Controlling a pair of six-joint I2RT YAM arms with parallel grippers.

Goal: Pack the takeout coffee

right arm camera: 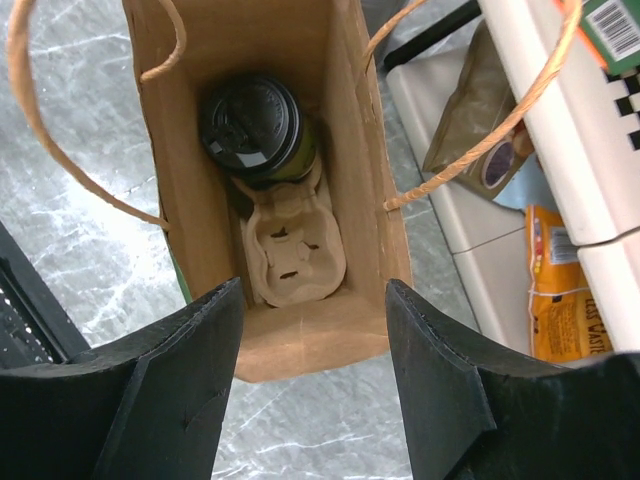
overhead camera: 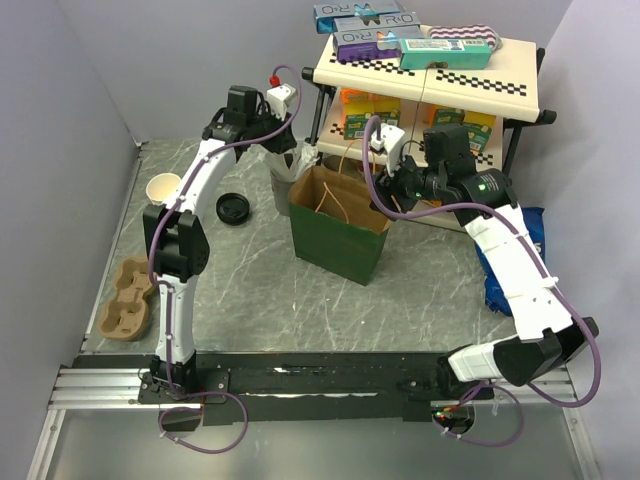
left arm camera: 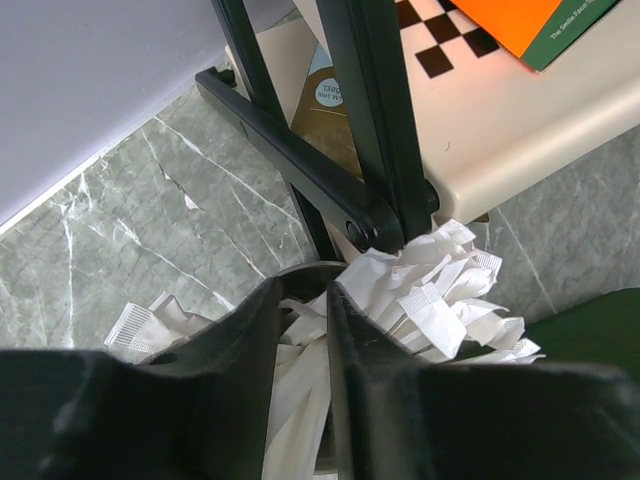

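Since dark green paper cup with black plastic lid [right arm camera: 255, 125] sits inside green paper bag [overhead camera: 335, 240], packing looks under way; right gripper [right arm camera: 315, 290] released above bag, left gripper [left arm camera: 305, 290] at white wrapped cutlery [left arm camera: 440, 300], grip unclear.

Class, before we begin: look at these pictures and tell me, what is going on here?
Two robot arms are packing a takeout order. The lidded coffee sits in a cardboard carrier inside the green paper bag, with the right end effector open above it. The left end effector is down among white wrapped cutlery, nearly closed; whether it grips any is unclear.
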